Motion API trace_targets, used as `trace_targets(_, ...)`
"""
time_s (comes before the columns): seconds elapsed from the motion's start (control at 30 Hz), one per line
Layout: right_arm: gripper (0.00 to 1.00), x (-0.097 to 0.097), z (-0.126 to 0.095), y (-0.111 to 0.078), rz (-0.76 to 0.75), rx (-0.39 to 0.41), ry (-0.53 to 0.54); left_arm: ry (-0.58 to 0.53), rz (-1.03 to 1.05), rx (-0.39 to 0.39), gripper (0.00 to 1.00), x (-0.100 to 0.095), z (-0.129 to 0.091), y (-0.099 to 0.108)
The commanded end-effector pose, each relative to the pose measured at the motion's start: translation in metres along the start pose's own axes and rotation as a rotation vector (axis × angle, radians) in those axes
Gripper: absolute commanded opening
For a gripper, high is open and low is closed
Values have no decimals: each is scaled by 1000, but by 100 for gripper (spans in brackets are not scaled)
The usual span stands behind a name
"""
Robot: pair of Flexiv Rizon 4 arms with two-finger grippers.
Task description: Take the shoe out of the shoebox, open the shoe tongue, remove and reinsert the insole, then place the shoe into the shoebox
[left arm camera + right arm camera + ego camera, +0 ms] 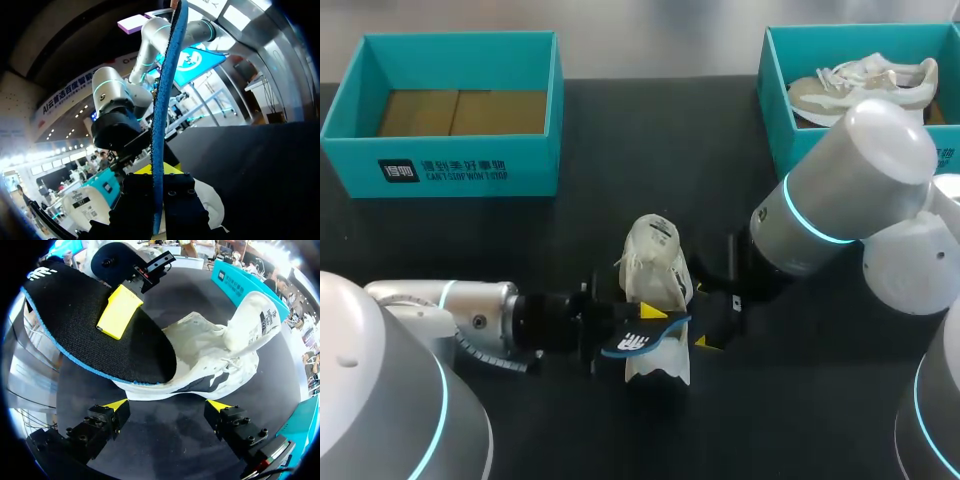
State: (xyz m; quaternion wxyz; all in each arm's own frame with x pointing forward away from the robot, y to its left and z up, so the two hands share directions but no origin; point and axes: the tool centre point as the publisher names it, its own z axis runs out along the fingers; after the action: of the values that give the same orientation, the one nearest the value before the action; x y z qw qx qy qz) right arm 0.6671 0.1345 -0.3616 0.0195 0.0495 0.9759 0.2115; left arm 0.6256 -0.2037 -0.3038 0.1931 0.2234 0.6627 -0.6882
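Note:
A white shoe lies on the black table at the middle, its tongue pulled up. My left gripper is shut on a black insole with a blue edge, held just above the shoe's near end. In the left wrist view the insole stands edge-on between the fingers. In the right wrist view the insole reaches to the shoe's opening; whether its end is inside I cannot tell. My right gripper stands open beside the shoe, touching nothing.
A teal shoebox with brown cardboard inside stands at the back left. A second teal box at the back right holds another pale shoe. My right arm's elbow hangs over that box's front.

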Motion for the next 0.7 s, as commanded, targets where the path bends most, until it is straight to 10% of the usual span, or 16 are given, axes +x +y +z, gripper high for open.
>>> trace_targets(0.03, 100, 1, 1, -1, 0, -2, -2, 2, 2, -10, 0, 2, 0, 0)
trace_targets(0.7, 100, 1, 1, -1, 0, -2, -2, -29, 49, -87, 0, 1, -2, 18)
